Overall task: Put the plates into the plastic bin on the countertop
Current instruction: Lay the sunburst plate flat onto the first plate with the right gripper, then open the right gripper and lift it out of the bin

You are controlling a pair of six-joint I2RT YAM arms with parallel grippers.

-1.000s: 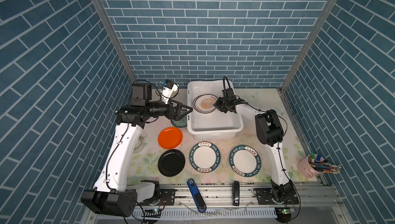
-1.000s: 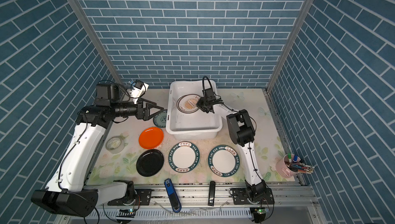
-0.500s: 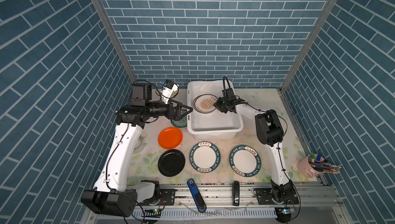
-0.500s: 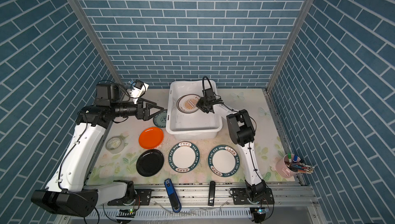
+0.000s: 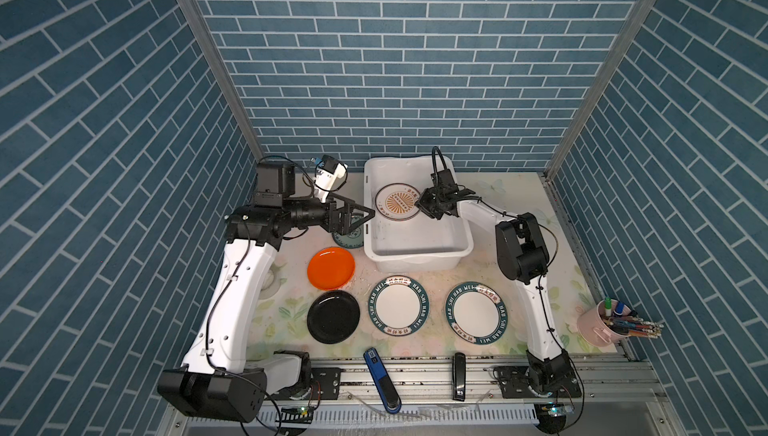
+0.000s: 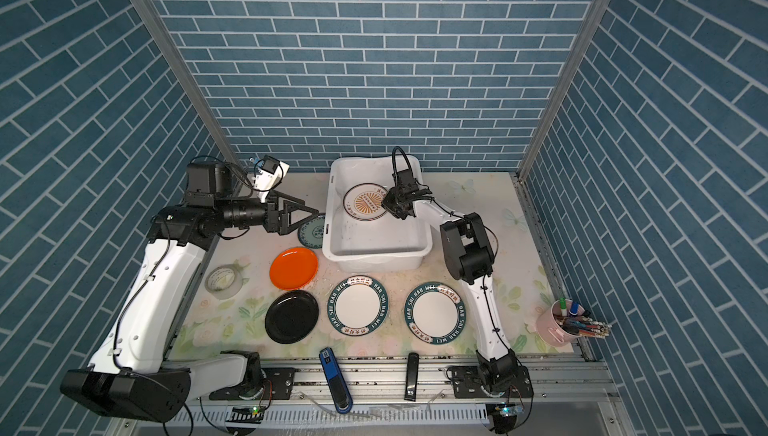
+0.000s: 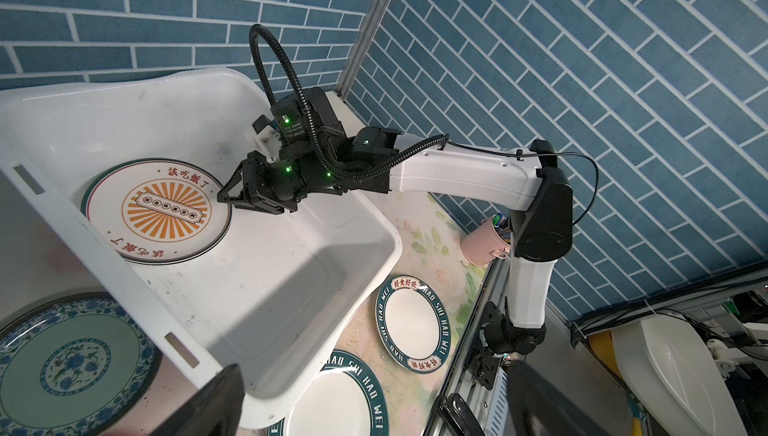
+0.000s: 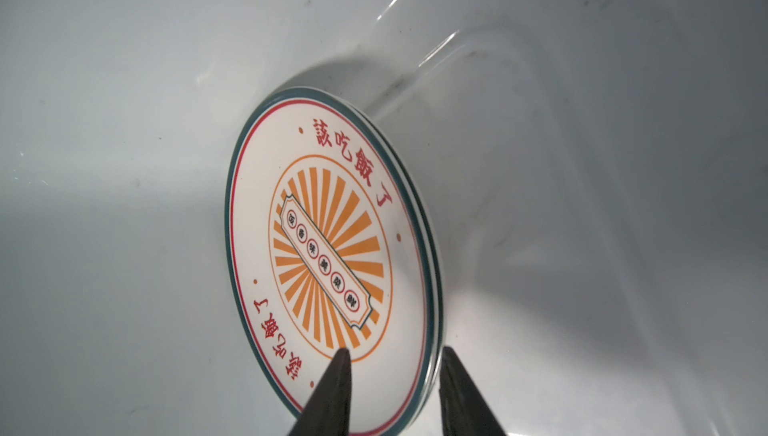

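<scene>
Wrist cam alone shows R pincer (image 8: 395, 353) ajar astride sunburst plate (image 8: 328, 246) rim, L pincer (image 6: 313, 213) wide

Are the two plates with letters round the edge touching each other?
Apart. Both top views show a strip of countertop between the left lettered plate and the right lettered plate.

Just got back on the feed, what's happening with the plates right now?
The right gripper is inside the large white plastic bin, jaws apart astride the rim of a white orange-sunburst plate lying on its floor. The left gripper hangs wide open beside the bin, over a small teal patterned plate. That one, an orange plate, a black plate and two teal-lettered white plates sit on the floral countertop.
</scene>
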